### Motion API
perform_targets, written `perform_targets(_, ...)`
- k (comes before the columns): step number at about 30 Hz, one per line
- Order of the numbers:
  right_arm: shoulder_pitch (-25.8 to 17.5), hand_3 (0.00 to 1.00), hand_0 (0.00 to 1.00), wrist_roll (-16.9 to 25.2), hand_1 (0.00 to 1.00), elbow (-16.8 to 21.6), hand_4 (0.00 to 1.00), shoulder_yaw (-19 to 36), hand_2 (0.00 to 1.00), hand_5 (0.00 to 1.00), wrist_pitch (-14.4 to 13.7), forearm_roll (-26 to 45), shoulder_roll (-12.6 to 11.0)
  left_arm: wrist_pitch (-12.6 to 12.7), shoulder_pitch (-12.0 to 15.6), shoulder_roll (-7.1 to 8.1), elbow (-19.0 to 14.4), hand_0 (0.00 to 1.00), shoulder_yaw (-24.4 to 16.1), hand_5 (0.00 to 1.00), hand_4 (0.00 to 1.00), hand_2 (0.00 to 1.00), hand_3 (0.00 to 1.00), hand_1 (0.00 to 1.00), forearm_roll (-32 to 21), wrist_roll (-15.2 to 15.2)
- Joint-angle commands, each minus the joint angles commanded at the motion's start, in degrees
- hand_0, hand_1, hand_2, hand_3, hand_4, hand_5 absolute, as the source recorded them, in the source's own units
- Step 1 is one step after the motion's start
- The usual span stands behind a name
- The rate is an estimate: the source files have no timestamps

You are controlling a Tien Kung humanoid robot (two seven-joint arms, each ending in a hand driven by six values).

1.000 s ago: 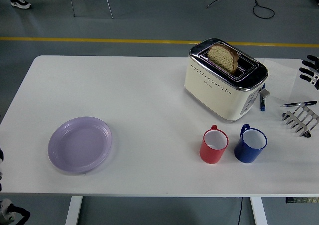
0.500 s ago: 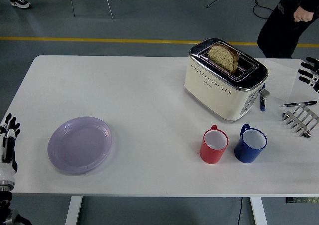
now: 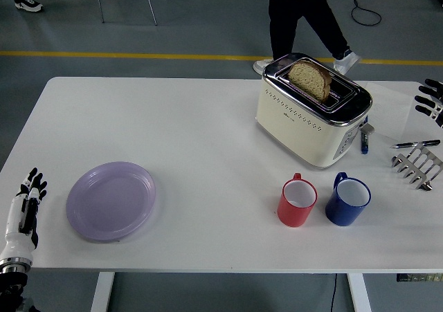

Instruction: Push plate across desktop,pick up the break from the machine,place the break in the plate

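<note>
A lavender plate (image 3: 111, 200) lies on the white table (image 3: 194, 132) at the front left. A slice of bread (image 3: 310, 79) stands up out of the slot of a cream toaster (image 3: 310, 118) at the back right. My left hand (image 3: 26, 205) is at the table's left edge, a short way left of the plate, fingers straight and holding nothing. My right hand (image 3: 430, 99) shows at the far right edge, well right of the toaster, fingers loosely spread and empty.
A red mug (image 3: 297, 202) and a blue mug (image 3: 348, 200) stand in front of the toaster. A metal toast rack (image 3: 418, 167), a pen (image 3: 415, 144) and a small blue item (image 3: 364, 142) lie at the right. A person (image 3: 304, 14) walks behind the table.
My left hand has come up into view and moved in toward the plate. The person has walked from the right to behind the toaster. The right hand has barely shifted.
</note>
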Motion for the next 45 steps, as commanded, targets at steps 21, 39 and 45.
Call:
perform_targets(21,1.00,0.755,0.839,0.15,0.780,-0.52,0.526,-0.24,0.759,0.584,0.18,0.50,0.14,-1.85,-0.48,-0.97,0.66,0.906,1.42,0.998,0.533,0.988,0.994,0.925,1.58,1.12)
perform_targets(39,1.03,0.750,0.840,0.18,0.780,-0.60,0.526,-0.73,0.758,0.583,0.32,0.61,0.54,-3.69,-1.09,-2.11,0.55,0.868,2.27,0.998,0.530,0.983,0.987,0.908,1.26,1.96)
perform_targets(45,1.16,0.748,0.839,0.19,0.780,-0.66,0.526,-1.06,0.757,0.583,0.36,0.61,0.77,-3.99,-1.31,-2.27,0.21,0.846,3.01,0.998,0.528,0.978,0.984,0.897,0.94,2.02)
